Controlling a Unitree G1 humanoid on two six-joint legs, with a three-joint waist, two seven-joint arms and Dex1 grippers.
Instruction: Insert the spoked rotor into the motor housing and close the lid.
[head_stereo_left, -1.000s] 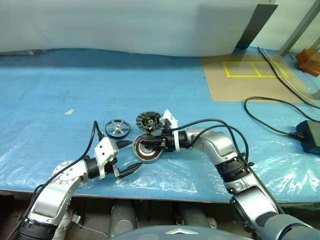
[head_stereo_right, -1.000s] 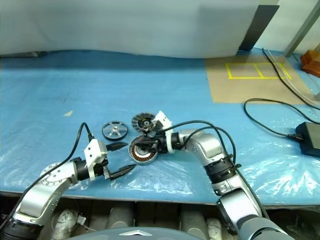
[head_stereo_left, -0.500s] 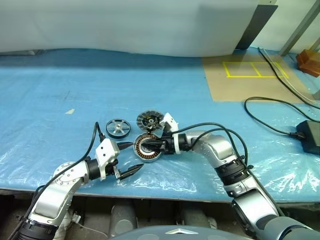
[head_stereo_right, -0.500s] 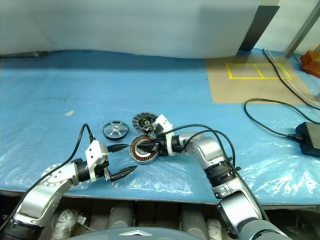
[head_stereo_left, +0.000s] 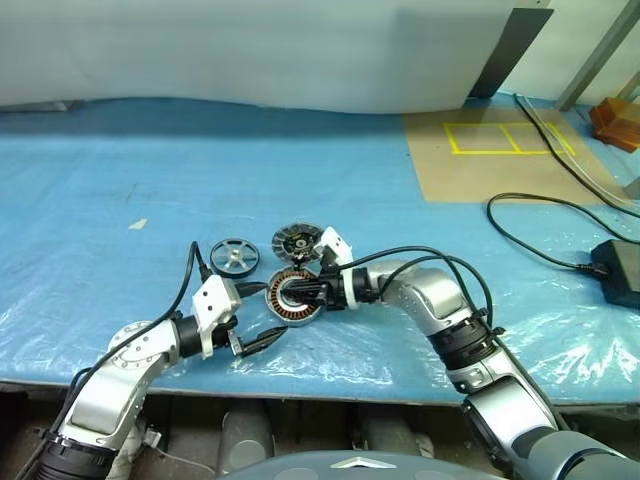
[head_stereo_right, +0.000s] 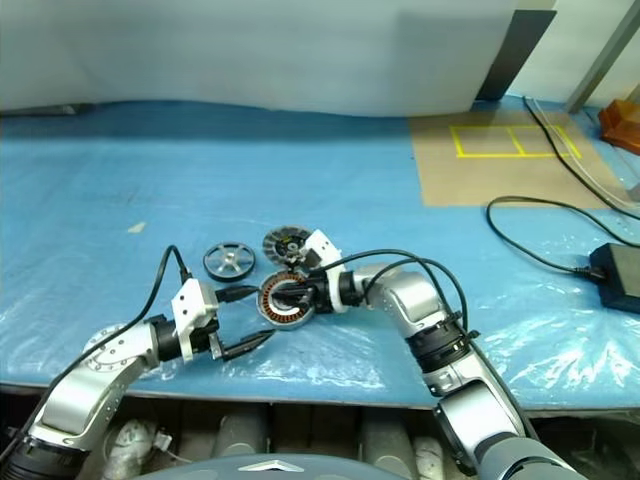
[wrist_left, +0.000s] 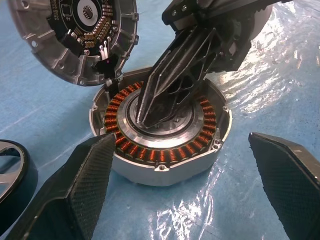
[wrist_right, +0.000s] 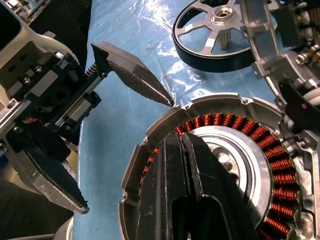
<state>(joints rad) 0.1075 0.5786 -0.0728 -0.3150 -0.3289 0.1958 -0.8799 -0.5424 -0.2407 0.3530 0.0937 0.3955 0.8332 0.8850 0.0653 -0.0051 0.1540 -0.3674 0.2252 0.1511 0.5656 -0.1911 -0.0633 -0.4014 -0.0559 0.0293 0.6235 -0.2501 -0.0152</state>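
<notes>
Spoked rotor (head_stereo_left: 235, 256) untouched on bench (head_stereo_left: 120, 190) beside open motor housing (head_stereo_left: 294, 297), lid (head_stereo_left: 297, 241) tipped back; right gripper (wrist_left: 150, 112) fingers together on housing centre, left gripper (head_stereo_left: 262, 313) fingers apart nearby; best steady housing, then fetch rotor flat.

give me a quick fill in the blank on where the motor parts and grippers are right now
1. The right gripper is ____, its tips over the centre of the motor housing.
2. The left gripper is ____ beside the housing.
3. The spoked rotor lies on the ____ sheet.
4. The lid sits ____ the housing, seen from the head.

Missing words: shut; open; blue; behind
</notes>
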